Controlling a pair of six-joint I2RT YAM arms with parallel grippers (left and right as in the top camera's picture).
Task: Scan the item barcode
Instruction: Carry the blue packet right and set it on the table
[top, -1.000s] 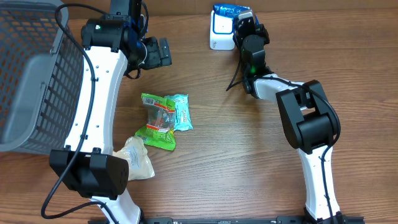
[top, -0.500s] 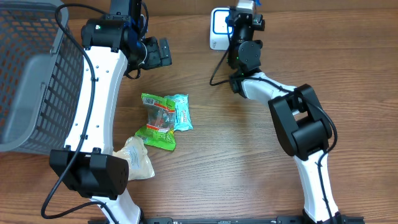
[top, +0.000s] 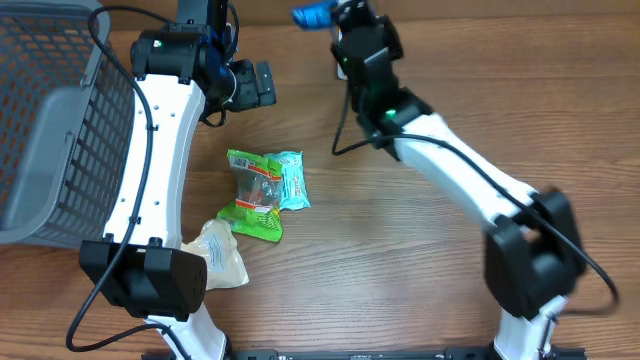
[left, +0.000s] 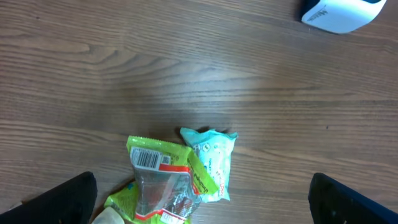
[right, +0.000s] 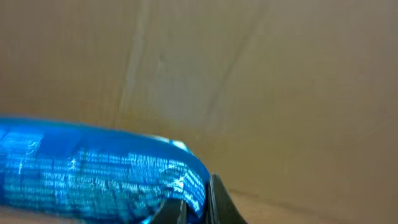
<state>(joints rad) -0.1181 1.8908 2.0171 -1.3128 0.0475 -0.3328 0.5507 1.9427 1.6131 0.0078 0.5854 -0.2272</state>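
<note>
Overhead view of a wooden surface (top: 400, 260) with two white and black robot arms. The right arm reaches to the far edge. Its right gripper (top: 326, 16) is clamped together on a shiny blue packet (top: 308, 15), which sticks out to the left of the gripper and is raised off the surface. In the right wrist view the blue packet (right: 93, 171) fills the lower left, blurred, with one dark finger (right: 216, 200) pressed against its right end.

The left gripper (top: 258, 85) hangs over the far left of the surface, jaws wide apart and holding nothing. Near it, towards the middle, lie a green snack packet (top: 255, 195) with a barcode label and a teal packet (top: 290, 180), touching each other. A pale crumpled bag (top: 215, 255) lies nearer still. A grey mesh basket (top: 50, 120) sits at the left edge. The left wrist view shows a white barcode scanner (left: 339, 14) at the far right, well apart from the packets.
</note>
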